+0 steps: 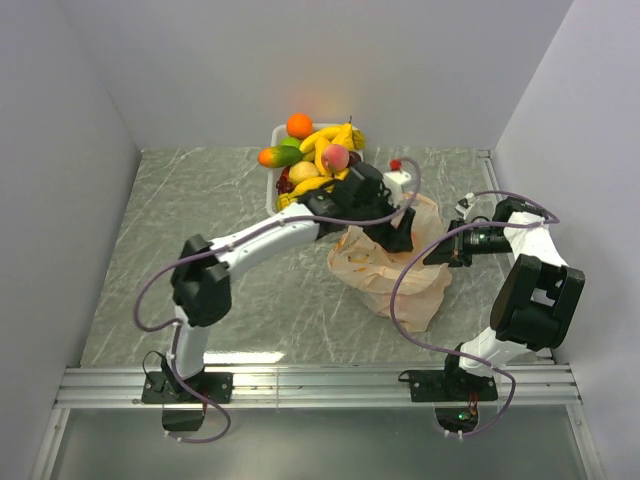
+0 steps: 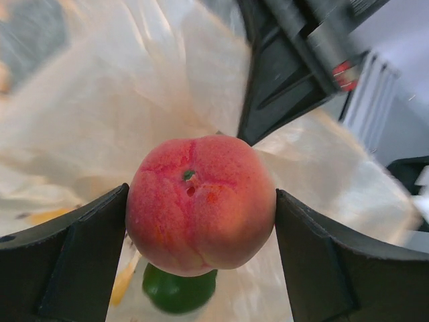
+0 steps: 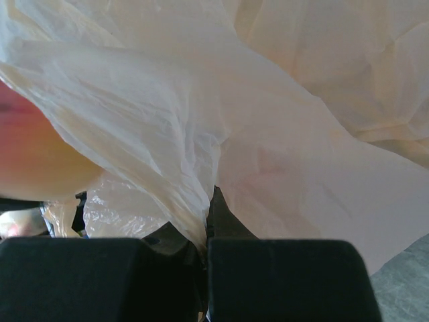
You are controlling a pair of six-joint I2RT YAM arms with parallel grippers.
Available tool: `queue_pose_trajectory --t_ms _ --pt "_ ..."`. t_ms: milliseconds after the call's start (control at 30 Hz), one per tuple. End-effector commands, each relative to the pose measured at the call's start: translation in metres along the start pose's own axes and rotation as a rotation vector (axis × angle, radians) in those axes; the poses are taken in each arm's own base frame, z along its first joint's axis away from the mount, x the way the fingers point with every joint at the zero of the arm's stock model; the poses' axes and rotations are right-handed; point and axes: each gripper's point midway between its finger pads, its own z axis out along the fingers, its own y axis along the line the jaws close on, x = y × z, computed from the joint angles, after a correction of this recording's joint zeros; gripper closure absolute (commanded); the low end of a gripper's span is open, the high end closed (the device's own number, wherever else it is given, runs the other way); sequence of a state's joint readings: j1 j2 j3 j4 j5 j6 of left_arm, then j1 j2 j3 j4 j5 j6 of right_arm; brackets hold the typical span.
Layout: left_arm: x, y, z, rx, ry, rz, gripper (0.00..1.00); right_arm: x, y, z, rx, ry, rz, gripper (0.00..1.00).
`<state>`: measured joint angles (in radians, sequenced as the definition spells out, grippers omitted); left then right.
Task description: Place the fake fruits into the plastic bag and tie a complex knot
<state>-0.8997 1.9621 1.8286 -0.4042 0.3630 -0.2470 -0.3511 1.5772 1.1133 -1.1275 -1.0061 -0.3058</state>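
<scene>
While my right gripper (image 3: 206,263) pinches the plastic bag (image 1: 392,282) open, my left gripper (image 2: 201,225) is letting go of the peach (image 2: 201,194) over it.

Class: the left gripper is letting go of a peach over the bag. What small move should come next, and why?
Probably keep opening the left gripper, dropping the peach: it hangs over the open plastic bag, a lime below, the right gripper pinching its edge.

peach (image 2: 201,201): red-pink, orange blush, green stem dot
lime (image 2: 177,292): glossy green
plastic bag (image 1: 400,275): pale translucent peach
bananas (image 1: 332,138): yellow
orange (image 1: 299,125): orange
mango (image 1: 272,156): green fading to orange
tray (image 1: 276,138): white
table (image 1: 200,220): grey-green, pale marble veins
</scene>
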Motion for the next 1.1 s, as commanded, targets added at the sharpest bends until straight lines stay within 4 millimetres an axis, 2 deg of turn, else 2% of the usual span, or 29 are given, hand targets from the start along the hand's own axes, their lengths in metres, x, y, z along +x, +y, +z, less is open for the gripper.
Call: queue_pose_trajectory --t_ms 0,33,100,133,167,200,233,267,333,367,400,433,467,533,567,633,667,733,767,800,900,1000,1067 --pt "-0.003 -0.018 0.012 0.011 0.027 0.054 0.13 -0.009 0.010 -0.007 0.008 -0.023 -0.061 1.00" --pt "0.000 -0.017 0.016 0.005 0.038 0.057 0.01 -0.009 0.010 -0.008 0.009 -0.022 -0.067 1.00" --pt "-0.009 -0.014 0.010 -0.020 0.019 0.065 0.01 -0.010 0.011 -0.009 0.014 -0.021 -0.071 1.00" --pt "-0.021 -0.016 0.000 -0.018 -0.014 0.085 0.01 -0.010 0.011 -0.009 0.014 -0.021 -0.073 1.00" --pt "-0.024 -0.015 -0.007 -0.010 -0.024 0.085 0.01 -0.010 0.011 -0.009 0.014 -0.021 -0.071 1.00" --pt "-0.034 -0.007 -0.017 -0.011 -0.055 0.076 0.01 -0.010 0.011 -0.009 0.014 -0.021 -0.071 1.00" --pt "-0.048 -0.010 -0.035 0.010 -0.097 0.072 0.01 -0.010 0.011 -0.009 0.014 -0.020 -0.070 1.00" --pt "-0.057 -0.003 -0.045 0.037 -0.124 0.063 0.01 -0.010 0.010 -0.008 0.015 -0.019 -0.070 1.00" --pt "-0.075 -0.003 -0.072 0.056 -0.175 0.091 0.01 -0.010 0.010 -0.008 0.012 -0.018 -0.068 1.00" --pt "-0.083 0.010 -0.087 0.063 -0.199 0.095 0.01 -0.010 0.010 -0.008 0.012 -0.019 -0.070 1.00" --pt "-0.088 0.017 -0.097 0.063 -0.219 0.102 0.01 -0.010 0.010 -0.008 0.012 -0.019 -0.070 1.00" --pt "-0.100 0.020 -0.116 0.060 -0.263 0.117 0.01 -0.010 0.010 -0.008 0.014 -0.020 -0.072 1.00" --pt "-0.104 0.045 -0.131 0.029 -0.294 0.111 0.01 -0.009 0.010 -0.008 0.014 -0.020 -0.070 1.00" --pt "-0.114 0.073 -0.152 -0.043 -0.337 0.120 0.01 -0.010 0.010 -0.008 0.015 -0.020 -0.073 1.00" --pt "-0.116 0.105 -0.168 -0.105 -0.354 0.113 0.01 -0.010 0.010 -0.008 0.015 -0.019 -0.070 1.00" --pt "-0.117 0.140 -0.182 -0.184 -0.366 0.157 0.02 -0.010 0.010 -0.008 0.015 -0.019 -0.072 1.00" --pt "-0.115 0.170 -0.196 -0.245 -0.375 0.157 0.03 -0.010 0.009 -0.008 0.013 -0.018 -0.069 1.00" --pt "-0.114 0.202 -0.207 -0.308 -0.378 0.212 0.04 -0.009 0.009 -0.008 0.014 -0.015 -0.064 1.00" --pt "-0.114 0.222 -0.220 -0.344 -0.382 0.227 0.05 -0.009 0.008 -0.007 0.014 -0.015 -0.062 1.00" --pt "-0.110 0.241 -0.220 -0.391 -0.361 0.261 0.06 -0.009 0.007 -0.007 0.016 -0.017 -0.063 1.00" --pt "-0.108 0.273 -0.231 -0.452 -0.332 0.363 0.07 -0.009 0.007 -0.005 0.011 -0.017 -0.054 1.00" --pt "-0.096 0.297 -0.226 -0.471 -0.272 0.486 0.07 -0.009 0.006 -0.006 0.016 -0.017 -0.052 1.00" --pt "-0.086 0.303 -0.220 -0.466 -0.236 0.552 0.06 -0.009 0.006 -0.006 0.021 -0.018 -0.056 1.00"
